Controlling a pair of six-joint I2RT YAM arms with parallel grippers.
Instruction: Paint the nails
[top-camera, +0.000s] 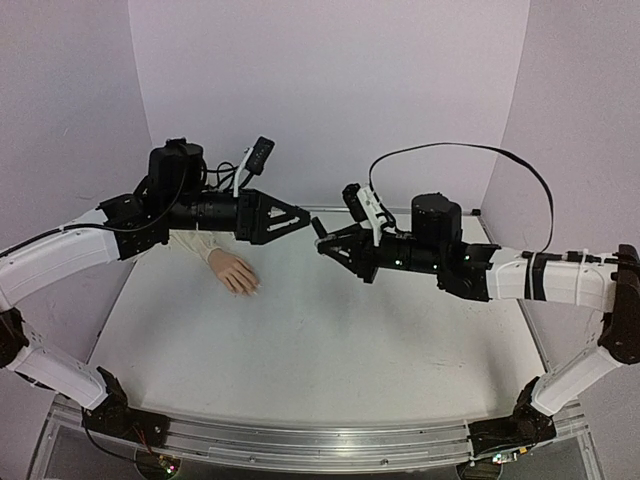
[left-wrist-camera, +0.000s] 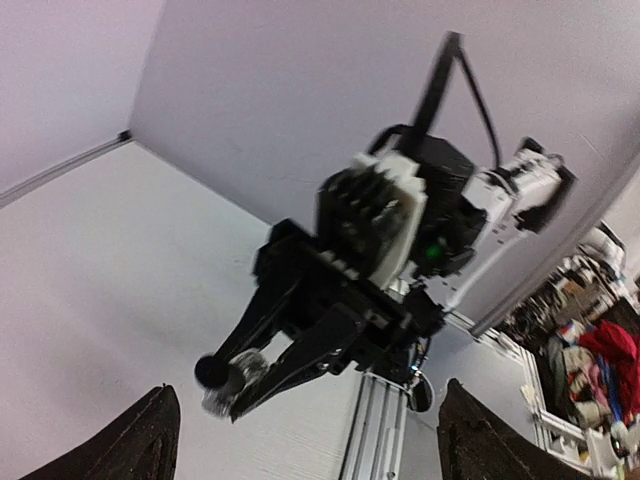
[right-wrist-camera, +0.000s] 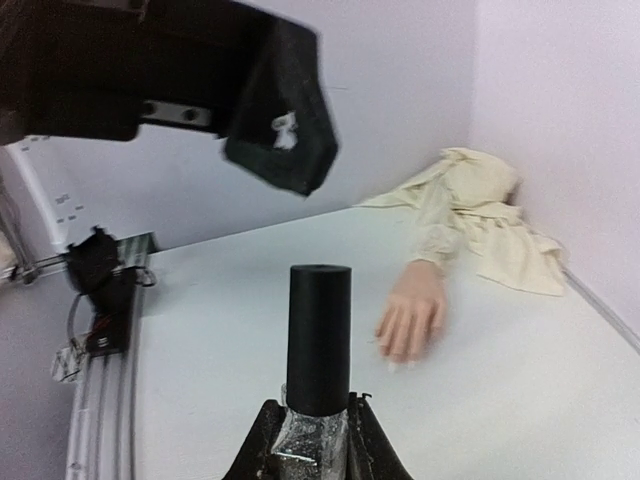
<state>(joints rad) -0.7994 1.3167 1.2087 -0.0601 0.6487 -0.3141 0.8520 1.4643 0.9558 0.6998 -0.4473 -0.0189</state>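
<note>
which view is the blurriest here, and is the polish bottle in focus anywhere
Left wrist view: smeared all over, the right gripper and its polish bottle soft. Right wrist view: the bottle's black cap is crisp, the mannequin hand a bit soft, the left arm's fingers overhead dark and smeared. Top view: sharpest, with the table's front rail bowed by the wide lens.

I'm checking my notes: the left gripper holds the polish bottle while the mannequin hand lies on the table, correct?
Not quite: the right gripper holds the polish bottle, as the right wrist view shows; the mannequin hand does lie on the table.
</note>
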